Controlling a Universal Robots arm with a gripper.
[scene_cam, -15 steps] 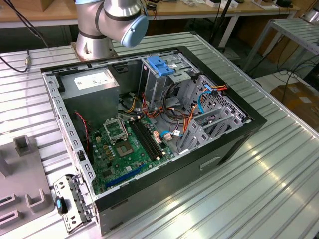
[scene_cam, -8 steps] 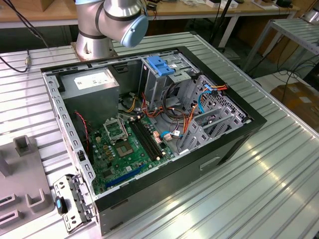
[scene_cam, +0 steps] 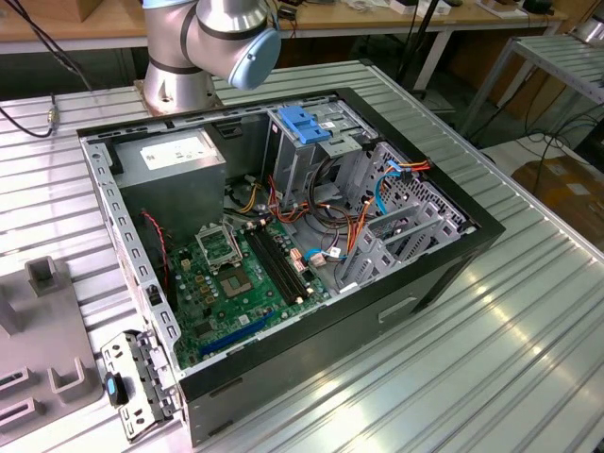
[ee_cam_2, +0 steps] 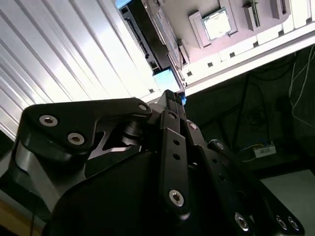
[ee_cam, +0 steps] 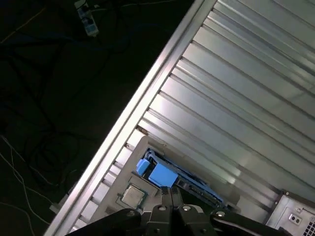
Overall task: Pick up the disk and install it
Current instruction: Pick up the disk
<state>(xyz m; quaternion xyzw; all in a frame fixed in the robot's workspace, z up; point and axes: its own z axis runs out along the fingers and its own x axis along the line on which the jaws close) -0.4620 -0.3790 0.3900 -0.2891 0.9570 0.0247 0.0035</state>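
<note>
Plainly, the step in hand is the pick-up. In the first wrist view the gripper [ee_cam: 170, 191] hovers well above the blue carrier of the disk [ee_cam: 161, 175]. The disk sits in a grey fixture plate [ee_cam: 127, 173] near the rim of the slatted aluminium table [ee_cam: 236, 98], outside the open computer case [scene_cam: 311, 236]. The claw is not clenched on the carrier but shut empty over it.

To do this well, I judge the claw should take the disk squarely, near the middle of the carrier. It should then lift straight out of the seat and keep off the processor chip [ee_cam: 133, 195] lying just beside.

Counted: one disk, one processor chip, one fixture plate, one gripper and one case, with one blue-handled bracket [scene_cam: 304, 124] atop its drive cage.
</note>
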